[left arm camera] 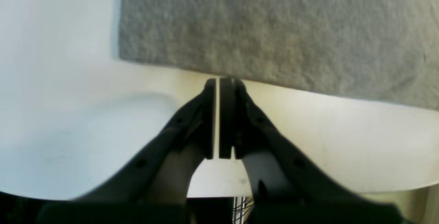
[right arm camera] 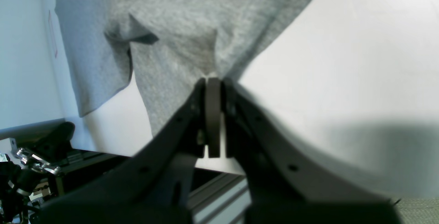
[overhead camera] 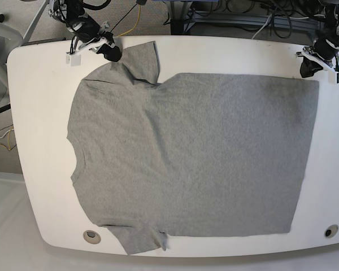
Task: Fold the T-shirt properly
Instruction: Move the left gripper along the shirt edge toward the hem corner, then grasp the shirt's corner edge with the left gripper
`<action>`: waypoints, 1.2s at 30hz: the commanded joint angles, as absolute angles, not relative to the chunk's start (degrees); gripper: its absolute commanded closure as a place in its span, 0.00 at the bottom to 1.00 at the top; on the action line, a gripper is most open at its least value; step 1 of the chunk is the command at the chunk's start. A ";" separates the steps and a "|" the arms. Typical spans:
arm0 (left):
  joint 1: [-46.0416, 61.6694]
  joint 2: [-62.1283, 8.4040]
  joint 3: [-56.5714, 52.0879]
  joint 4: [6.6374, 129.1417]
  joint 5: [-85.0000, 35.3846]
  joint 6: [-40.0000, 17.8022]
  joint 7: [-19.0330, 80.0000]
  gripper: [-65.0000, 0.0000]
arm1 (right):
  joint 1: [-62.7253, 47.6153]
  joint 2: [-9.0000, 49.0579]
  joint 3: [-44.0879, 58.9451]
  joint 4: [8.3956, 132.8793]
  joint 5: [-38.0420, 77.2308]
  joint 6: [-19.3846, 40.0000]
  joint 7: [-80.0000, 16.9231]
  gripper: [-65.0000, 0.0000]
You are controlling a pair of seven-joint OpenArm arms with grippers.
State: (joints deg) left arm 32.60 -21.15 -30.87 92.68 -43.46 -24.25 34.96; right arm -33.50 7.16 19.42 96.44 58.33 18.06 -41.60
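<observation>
Right now, from nearest the jaws outward:

Left gripper (left arm camera: 218, 83): jaws drawn nearly together, only a thin slit of light between the two pads, nothing caught in it; the tips sit over bare white table (left arm camera: 343, 141), just short of the cloth's edge.

Cloth ahead of the left jaws: a straight hem of the T-shirt (left arm camera: 274, 28) runs across just beyond the tips, its corner off to one side of them; whether the tips touch the hem I cannot tell.

Right gripper (right arm camera: 213, 83): jaws pinched narrow, with a grey strip showing between the pads; the T-shirt (right arm camera: 178, 38) bunches and creases right at the tips, so it looks clamped on a fold of the cloth near the sleeve.

Beyond the right jaws: the sleeve hangs off to one side of the tips, with plain table on the other side.

T-shirt overall: in the base view it lies spread flat across the table (overhead camera: 39, 113), collar end toward the right gripper (overhead camera: 110, 52), bottom hem toward the left gripper (overhead camera: 308, 69); the sleeve by the right jaws is rumpled, while the far sleeve lies at the opposite table edge.
</observation>
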 commanded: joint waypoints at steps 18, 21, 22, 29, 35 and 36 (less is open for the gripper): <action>28.98 -21.68 -32.83 88.43 -46.49 -31.39 42.69 0.48 | -33.80 7.49 19.50 97.16 58.23 18.43 -41.20 1.00; 27.85 -21.59 -32.16 88.38 -46.77 -31.38 42.78 0.49 | -33.71 7.55 19.42 97.31 57.45 18.67 -41.45 1.00; 27.74 -21.55 -32.19 88.36 -46.81 -31.42 42.82 0.49 | -33.69 7.55 19.42 97.32 57.43 18.68 -41.45 1.00; 26.58 -21.58 -34.07 88.55 -46.82 -32.34 43.88 0.51 | -33.60 7.57 19.42 97.03 57.65 18.65 -41.34 1.00; 24.89 -21.99 -37.49 88.31 -46.90 -34.30 45.80 0.56 | -33.61 7.61 19.37 96.92 58.06 18.56 -41.22 1.00; 24.54 -22.05 -37.88 88.10 -46.93 -34.65 46.05 0.56 | -33.62 7.62 19.38 96.93 58.07 18.57 -41.22 1.00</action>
State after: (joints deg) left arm 25.28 -20.84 -37.06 87.61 -45.80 -33.10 46.17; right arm -33.34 7.20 19.22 96.51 57.47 18.26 -41.58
